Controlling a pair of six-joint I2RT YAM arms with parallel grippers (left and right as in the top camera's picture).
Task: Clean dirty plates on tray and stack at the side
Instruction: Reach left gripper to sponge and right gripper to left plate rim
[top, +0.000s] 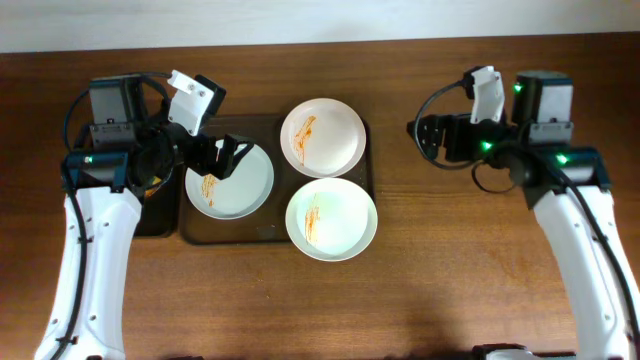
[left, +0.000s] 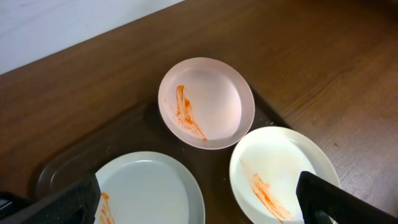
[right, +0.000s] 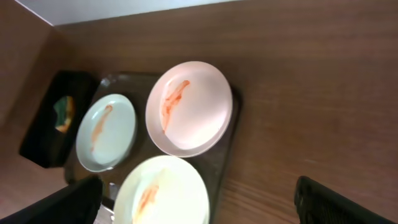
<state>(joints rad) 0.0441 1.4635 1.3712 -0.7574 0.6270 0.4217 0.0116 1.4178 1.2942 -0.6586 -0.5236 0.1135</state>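
At the far left I am seeing the small black tray (top: 160, 215) lying just beside the tray (top: 215, 230). The right wrist view is showing a yellow-and-green thing (right: 63, 112) in it, too blurred for me to name. The left gripper (top: 228, 160) is hanging over the left plate (top: 245, 190), its jaws standing wide apart and gripping nothing. That plate is sitting at the tray's left end, showing an orange streak near its left edge. Moving right, the back plate (top: 322, 137) is lying in the tray's far right corner and the front plate (top: 331, 219) is overhanging the near right rim, both carrying sauce streaks. Further right, the right gripper (top: 418, 140) is hovering above the table (top: 450, 280), apart from the tray, its jaws spread wide and empty.
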